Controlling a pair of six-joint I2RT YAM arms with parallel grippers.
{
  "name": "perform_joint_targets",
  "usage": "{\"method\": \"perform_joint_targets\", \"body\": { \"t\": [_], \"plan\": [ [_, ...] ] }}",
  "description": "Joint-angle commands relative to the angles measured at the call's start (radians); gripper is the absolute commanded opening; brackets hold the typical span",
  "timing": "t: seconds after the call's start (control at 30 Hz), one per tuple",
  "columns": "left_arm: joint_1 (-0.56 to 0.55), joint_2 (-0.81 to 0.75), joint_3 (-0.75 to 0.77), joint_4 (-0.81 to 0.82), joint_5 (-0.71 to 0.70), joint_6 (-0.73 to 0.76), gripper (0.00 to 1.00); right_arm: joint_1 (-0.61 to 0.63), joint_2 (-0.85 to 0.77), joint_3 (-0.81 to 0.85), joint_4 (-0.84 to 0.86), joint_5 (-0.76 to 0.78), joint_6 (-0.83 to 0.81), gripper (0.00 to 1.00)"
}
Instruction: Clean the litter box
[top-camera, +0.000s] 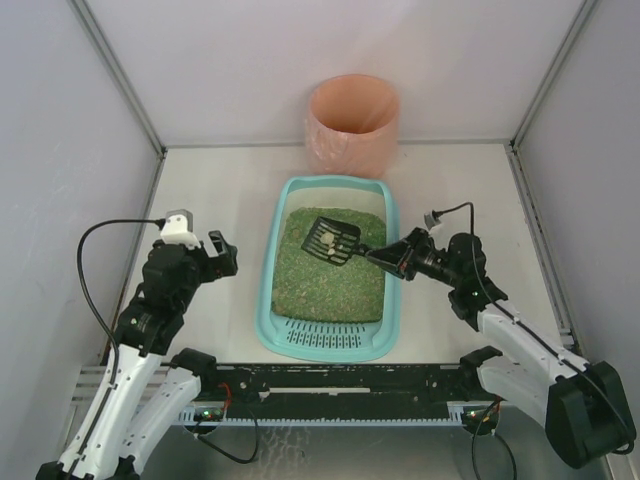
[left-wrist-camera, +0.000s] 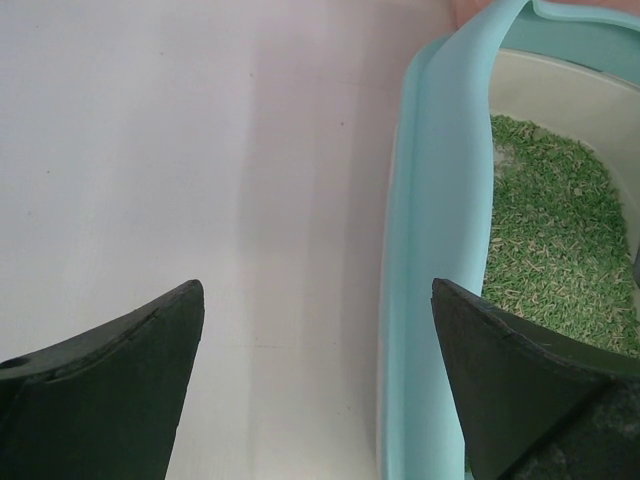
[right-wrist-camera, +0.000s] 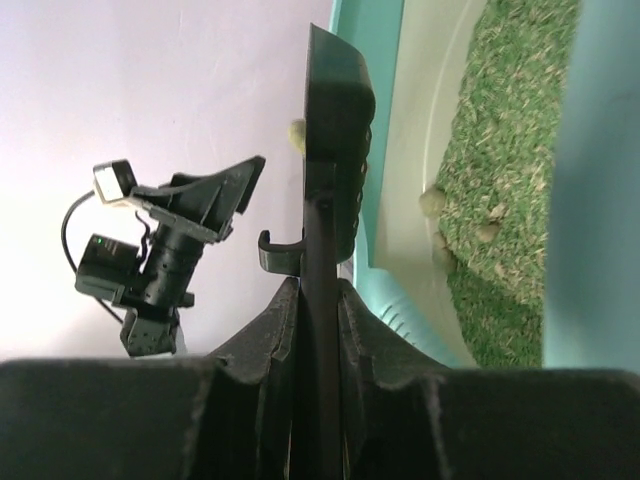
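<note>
White table (left-wrist-camera: 150, 150), litter box (left-wrist-camera: 430, 250) wholly in frame.

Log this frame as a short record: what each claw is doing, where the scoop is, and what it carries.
Litter box: large shallow rectangular teal plastic tray, mid-table, grate end nearest the arms, green-brown granules inside
Scoop: small black slotted plastic scoop, over the far half of the granules, pale clumps on it
Right claw: shut on the scoop's handle
Left claw: open, holding nothing, just outside the tray's left rim
Bin: round pink-orange bin, beyond the tray's far end
</note>
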Motion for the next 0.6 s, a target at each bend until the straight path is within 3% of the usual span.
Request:
{"method": "perform_joint_targets", "body": {
  "t": [0.0, 0.17, 0.33, 0.47, 0.57],
  "plan": [
    [0.013, 0.019, 0.000, 0.023, -0.034, -0.011, 0.99, -0.094, -0.032, -0.012, 0.032, -0.017, 0.015, 0.00],
    [0.032, 0.023, -0.004, 0.030, -0.025, -0.015, 0.99, -0.017, 0.059, 0.073, 0.067, -0.065, -0.014, 0.00],
    [0.050, 0.033, -0.001, 0.033, -0.003, -0.013, 0.99, -0.092, 0.036, 0.010, 0.088, -0.045, 0.029, 0.00],
    [0.053, 0.029, -0.006, 0.036, 0.001, -0.014, 0.99, -0.014, 0.086, 0.102, 0.046, -0.076, -0.040, 0.00],
    [0.056, 0.029, -0.004, 0.035, 0.002, -0.010, 0.99, -0.094, 0.056, 0.065, 0.000, -0.059, -0.042, 0.00]
  ]
}}
